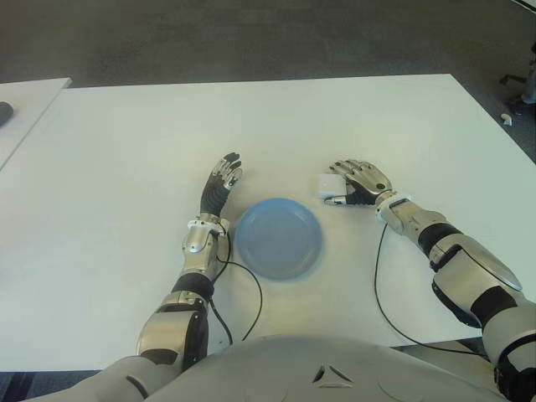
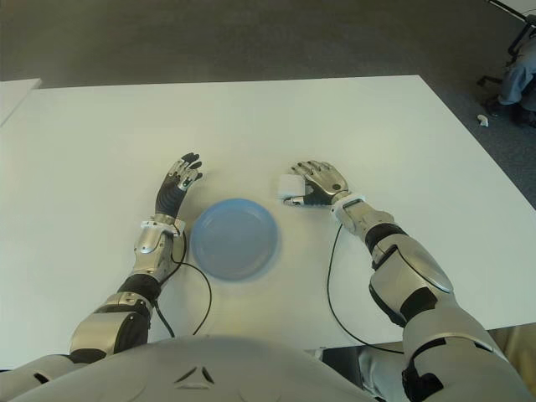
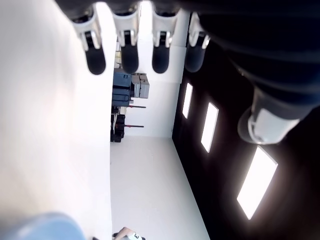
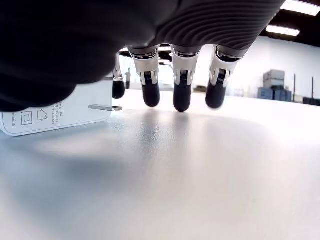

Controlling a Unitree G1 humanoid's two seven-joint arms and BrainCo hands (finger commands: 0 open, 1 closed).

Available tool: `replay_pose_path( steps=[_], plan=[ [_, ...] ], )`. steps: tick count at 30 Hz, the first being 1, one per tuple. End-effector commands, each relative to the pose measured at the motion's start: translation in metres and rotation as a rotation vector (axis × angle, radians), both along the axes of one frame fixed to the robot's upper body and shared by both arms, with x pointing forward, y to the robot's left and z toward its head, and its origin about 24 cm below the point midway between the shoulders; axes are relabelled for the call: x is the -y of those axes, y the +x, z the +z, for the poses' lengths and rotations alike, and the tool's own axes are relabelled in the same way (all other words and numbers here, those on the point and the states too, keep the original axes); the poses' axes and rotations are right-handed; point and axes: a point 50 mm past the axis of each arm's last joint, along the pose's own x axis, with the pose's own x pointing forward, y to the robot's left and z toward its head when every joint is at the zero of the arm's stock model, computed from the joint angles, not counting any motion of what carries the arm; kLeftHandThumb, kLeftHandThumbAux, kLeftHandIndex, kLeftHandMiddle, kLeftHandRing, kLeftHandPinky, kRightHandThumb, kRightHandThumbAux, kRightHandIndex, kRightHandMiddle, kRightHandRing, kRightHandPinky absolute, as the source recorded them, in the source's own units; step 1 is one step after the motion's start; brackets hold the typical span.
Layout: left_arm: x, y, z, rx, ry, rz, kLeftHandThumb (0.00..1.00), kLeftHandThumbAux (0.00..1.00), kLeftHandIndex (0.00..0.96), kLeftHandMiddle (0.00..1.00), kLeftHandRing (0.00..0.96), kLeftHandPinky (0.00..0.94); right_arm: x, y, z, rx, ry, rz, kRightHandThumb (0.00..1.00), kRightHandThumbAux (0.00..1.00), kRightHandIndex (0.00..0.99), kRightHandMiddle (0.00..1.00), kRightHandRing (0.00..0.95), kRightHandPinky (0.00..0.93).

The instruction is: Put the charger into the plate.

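White tabletop point(image 1: 126, 151) takes up most of the view, and everything relevant sits in a small patch close to the robot's body, probably so both arms can reach it without stretching.

Blue plate point(image 1: 278, 238) lies flat between the two arms, nothing in it. Central spot means either hand could drop something into it.

Left robot hand point(image 1: 222, 182) shows just beside the plate on its left side, fingers straight and spread, holding nothing. It looks idle, kept off to the side so it doesn't block the path into the plate.

Right robot hand point(image 1: 360, 182) is on the other side of the plate, palm down and low over the tabletop. In its wrist view the fingers point(image 4: 182, 95) hang loosely downward, tips near or on the surface, not closed around anything. Hand is apart, no grip yet.

Charger point(image 1: 329, 184), a small white block, rests on the tabletop at the thumb side of the right robot hand, between that hand and the plate. Its metal prongs point(image 4: 105, 107) point in under the palm. Whether the thumb touches it can't be told.

Judgement: this is the pre-grasp stage. The hand is lowered beside the charger to close thumb against fingers on it, then a short carry across to the plate. Task not done; charger is outside the plate.
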Motion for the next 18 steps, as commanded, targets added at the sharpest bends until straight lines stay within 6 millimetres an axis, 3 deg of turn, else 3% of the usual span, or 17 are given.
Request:
replay_pose_path(
  steps=[1, 8, 18],
  plan=[
    [0.0044, -0.0535, -0.0540, -0.308, -0.068, 0.041, 0.001, 0.504, 0.147, 0.133, 0.132, 0.172, 0.0221, -0.0707, -0.0704, -0.314, -0.232, -0.034, 0.698, 0.649, 0.414, 0.681, 0.708, 0.747],
    [0.0038, -0.0532, -0.0537, -0.304, -0.070, 0.042, 0.006, 0.499, 0.152, 0.145, 0.142, 0.178, 0.0197, -0.0676, -0.0673, -0.260, -0.164, -0.075, 0.738, 0.703, 0.439, 0.802, 0.808, 0.851],
    [0.0032, -0.0521, -0.0540, -0.310, -0.073, 0.048, 0.003, 0.491, 0.149, 0.144, 0.141, 0.165, 0.0188, -0.0659, -0.0642, -0.250, -0.103, -0.085, 0.744, 0.709, 0.440, 0.850, 0.853, 0.849]
  ],
)
